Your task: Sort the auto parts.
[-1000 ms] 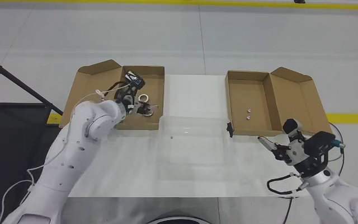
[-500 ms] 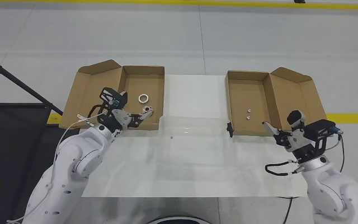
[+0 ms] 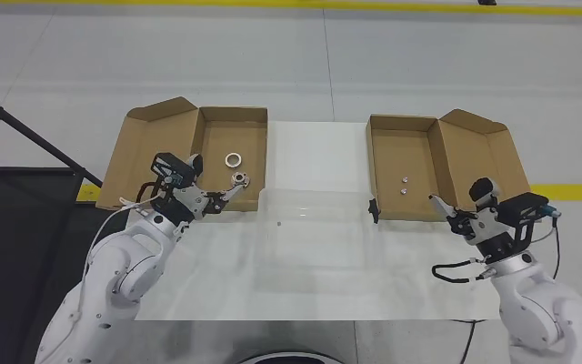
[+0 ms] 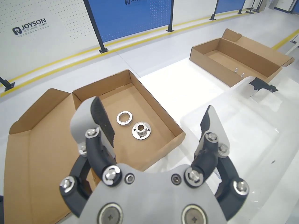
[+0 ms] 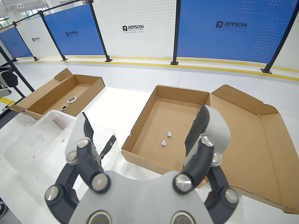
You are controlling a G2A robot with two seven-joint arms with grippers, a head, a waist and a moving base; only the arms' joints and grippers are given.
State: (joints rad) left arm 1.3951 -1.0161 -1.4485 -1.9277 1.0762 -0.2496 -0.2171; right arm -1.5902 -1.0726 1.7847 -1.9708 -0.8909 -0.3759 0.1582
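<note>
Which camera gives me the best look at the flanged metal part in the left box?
Left wrist view: the flanged part sits large and unblocked beside the ring. Top view shows it small; right wrist view, tiny and distant.

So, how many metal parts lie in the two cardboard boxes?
4. A flat ring and a flanged hub lie in the box near the left arm; two small bolts lie in the box near the right arm. None seems hidden.
</note>
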